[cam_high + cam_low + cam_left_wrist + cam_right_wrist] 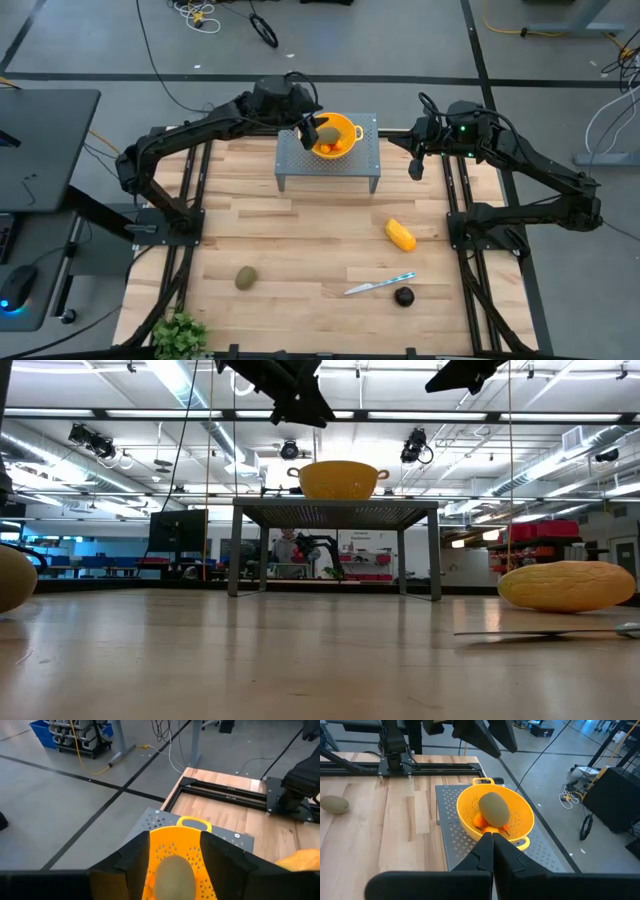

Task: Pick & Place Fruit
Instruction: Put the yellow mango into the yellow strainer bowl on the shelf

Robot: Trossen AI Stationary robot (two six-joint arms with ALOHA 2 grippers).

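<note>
Left hand (313, 130) is held over the yellow bowl (352, 130), its fingers (227, 862) spread apart. Between them, an olive-brown oval fruit (494, 807) is seen in the bowl, resting on top of the small orange-red fruits (480, 821); in the left wrist view it is blurred, so contact with the fingers cannot be judged. The bowl is carried by a perforated metal stand (295, 163) at the far side of the table (300, 260). Right hand (416, 166) is held beside the stand's right end, above the table, fingers pressed together. On the table, a second olive-brown oval (246, 278) is seen front left, a yellow-orange oblong fruit (400, 236) at right, and a dark round fruit (404, 296) just beside a knife (380, 285).
</note>
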